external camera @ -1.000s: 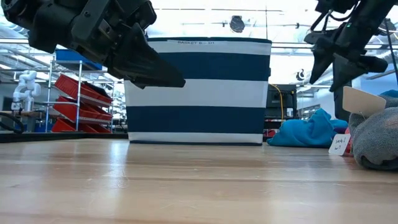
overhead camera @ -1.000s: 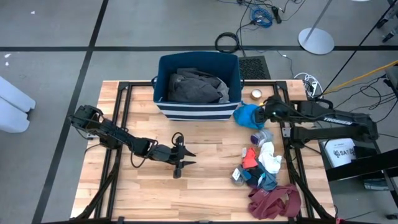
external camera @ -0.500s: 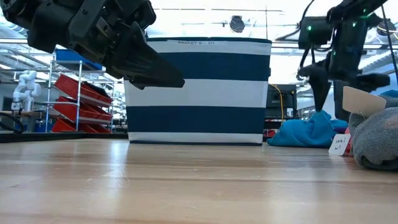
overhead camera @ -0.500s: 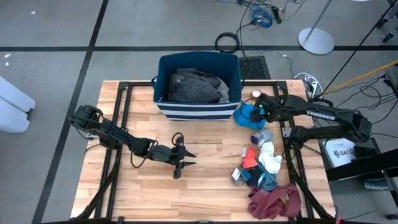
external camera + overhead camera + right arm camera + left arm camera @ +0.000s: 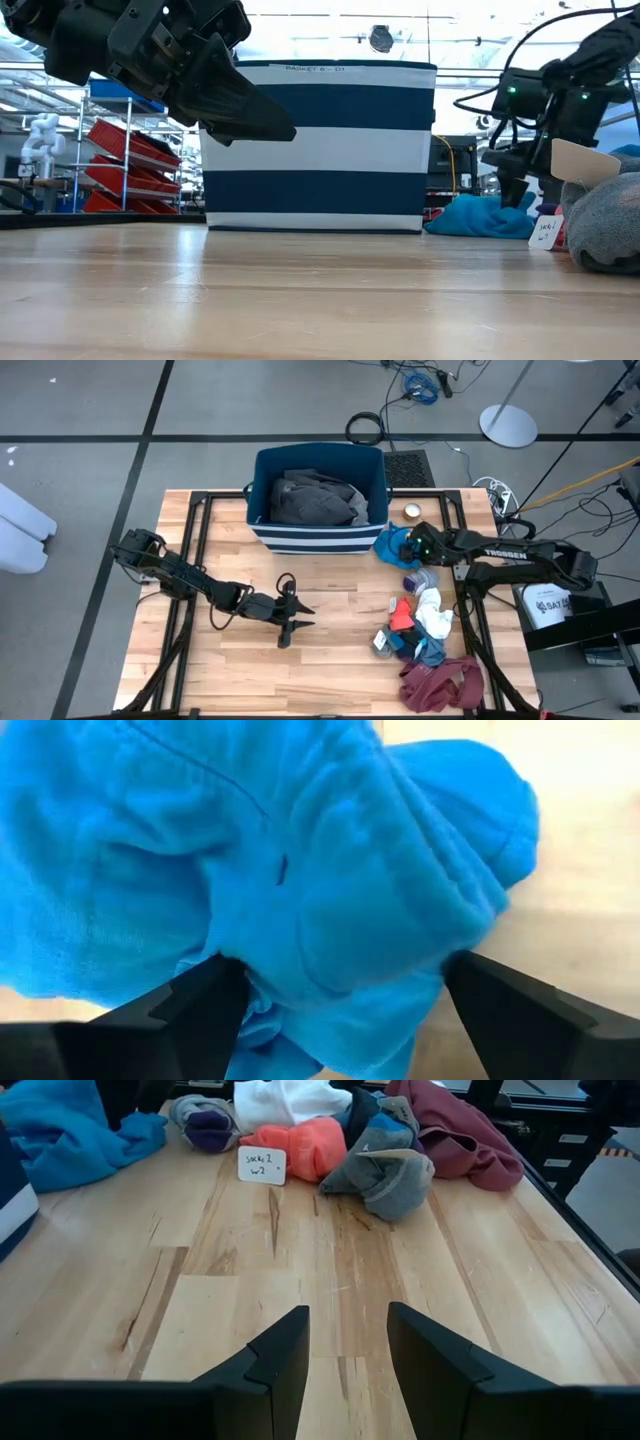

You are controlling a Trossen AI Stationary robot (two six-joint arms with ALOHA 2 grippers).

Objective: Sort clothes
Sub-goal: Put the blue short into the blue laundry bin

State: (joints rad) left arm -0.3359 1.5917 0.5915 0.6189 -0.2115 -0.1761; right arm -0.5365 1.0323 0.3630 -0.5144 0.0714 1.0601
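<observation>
Right hand [image 5: 335, 1010], spread wide, straddles the blue top [image 5: 300, 870]; fingertips sink from sight into its folds.

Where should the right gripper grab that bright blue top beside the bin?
Pinch the raised bunched fold at the middle of the bright blue top, coming straight down. The open right gripper already straddles that hump, and the flat edges give less to hold.

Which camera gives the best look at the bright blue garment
The right wrist view: the bright blue garment fills it, folds clear. The high view shows it small beside the bin; the low view, a low heap; the left wrist view, one corner.
</observation>
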